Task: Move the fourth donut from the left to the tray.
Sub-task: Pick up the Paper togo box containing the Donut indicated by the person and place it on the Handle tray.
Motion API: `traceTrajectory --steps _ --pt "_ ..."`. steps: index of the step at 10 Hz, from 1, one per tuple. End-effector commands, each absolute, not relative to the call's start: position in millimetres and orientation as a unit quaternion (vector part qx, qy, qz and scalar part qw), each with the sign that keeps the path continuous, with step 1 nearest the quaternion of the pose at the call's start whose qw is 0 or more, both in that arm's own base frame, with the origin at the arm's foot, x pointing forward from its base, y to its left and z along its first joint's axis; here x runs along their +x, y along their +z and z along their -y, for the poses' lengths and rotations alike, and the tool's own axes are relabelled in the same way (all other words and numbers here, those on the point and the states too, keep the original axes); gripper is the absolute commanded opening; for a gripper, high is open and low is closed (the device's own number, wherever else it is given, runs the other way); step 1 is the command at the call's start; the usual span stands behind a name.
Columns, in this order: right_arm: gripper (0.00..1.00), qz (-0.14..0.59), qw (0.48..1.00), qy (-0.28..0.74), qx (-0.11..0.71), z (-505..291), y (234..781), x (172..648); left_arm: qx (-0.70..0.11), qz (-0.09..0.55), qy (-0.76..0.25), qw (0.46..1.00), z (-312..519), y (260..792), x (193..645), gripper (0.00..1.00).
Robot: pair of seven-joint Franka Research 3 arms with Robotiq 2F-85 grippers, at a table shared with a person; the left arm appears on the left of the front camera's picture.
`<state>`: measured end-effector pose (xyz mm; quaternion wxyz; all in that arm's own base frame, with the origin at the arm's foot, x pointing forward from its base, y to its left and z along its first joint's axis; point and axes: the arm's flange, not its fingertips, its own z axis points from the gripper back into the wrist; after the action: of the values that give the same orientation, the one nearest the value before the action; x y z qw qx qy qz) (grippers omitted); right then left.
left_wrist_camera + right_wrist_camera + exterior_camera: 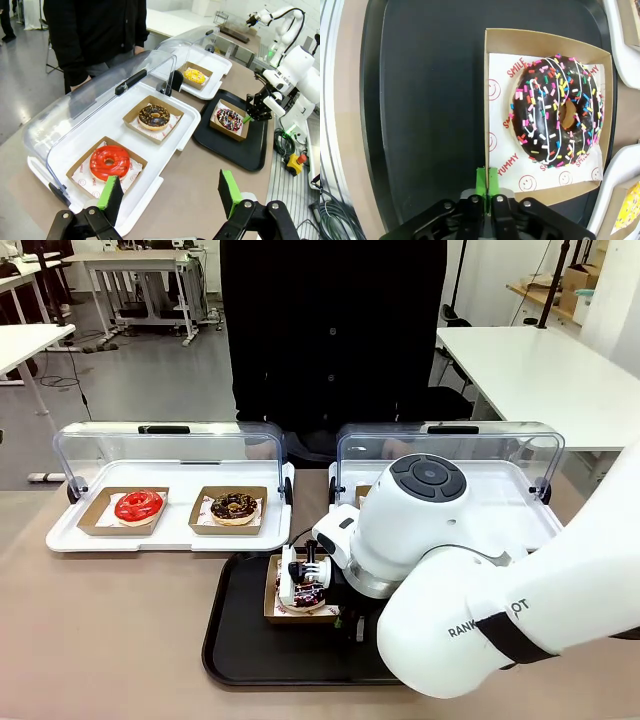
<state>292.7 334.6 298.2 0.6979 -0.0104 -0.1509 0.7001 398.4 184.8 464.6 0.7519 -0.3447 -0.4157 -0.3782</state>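
The paper liner [520,172] under the fourth donut [557,110] reads "SMILE" and "YUMMY" in red.

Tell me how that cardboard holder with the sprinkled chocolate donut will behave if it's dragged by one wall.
The holder looks like thin cardboard, so its wall probably flexes where the right gripper pinches it. Its flat base on the tray should slide rather than tip. The fourth donut sits loose on paper and might shift.
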Motion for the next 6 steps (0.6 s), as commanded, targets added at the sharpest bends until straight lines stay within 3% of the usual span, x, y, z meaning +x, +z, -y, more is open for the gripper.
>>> traceTrajectory --steps 1,2,4,5,6 --pt "0.60 0.164 0.693 0.703 -0.007 -225 285 201 -0.344 0.421 -0.385 0.746 -185 465 397 1.00" --pt "1.00 0.169 0.695 0.699 -0.007 -224 291 200 -0.344 0.421 -0.385 0.746 -185 465 397 1.00" --pt "1.00 0.165 0.705 0.689 -0.016 -222 308 199 -0.344 0.421 -0.385 0.746 -185 465 397 1.00" --pt "0.81 0.165 0.706 0.689 -0.019 -222 321 198 -0.344 0.421 -0.385 0.746 -185 465 397 1.00" --pt "0.91 0.163 0.706 0.689 -0.018 -223 332 198 -0.344 0.421 -0.385 0.746 -185 465 397 1.00"
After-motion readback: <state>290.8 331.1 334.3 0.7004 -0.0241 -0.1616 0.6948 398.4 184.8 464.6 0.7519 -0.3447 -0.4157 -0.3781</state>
